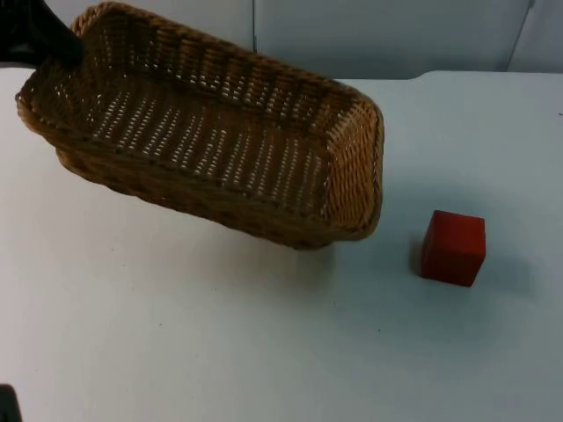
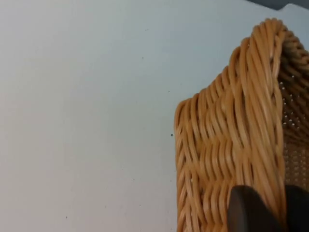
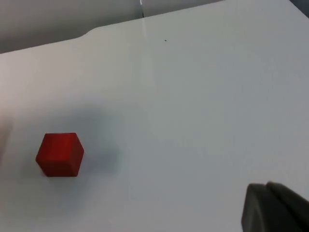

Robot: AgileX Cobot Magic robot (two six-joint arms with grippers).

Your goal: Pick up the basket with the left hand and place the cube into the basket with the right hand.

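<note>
A long woven wicker basket [image 1: 211, 141] hangs tilted over the table's left half, its left end raised and its right end low near the table top. My left gripper [image 1: 60, 40] is shut on the rim at the basket's left end; its black fingers [image 2: 248, 212] straddle the woven wall [image 2: 227, 145]. A red cube [image 1: 452, 247] rests on the white table to the right of the basket, apart from it. The red cube [image 3: 60, 154] also lies ahead of my right gripper [image 3: 273, 209], which hovers well away from it.
The white table top [image 1: 264, 352] spreads open in front of the basket and around the cube. A grey partition wall [image 1: 396, 35] closes off the far edge behind them.
</note>
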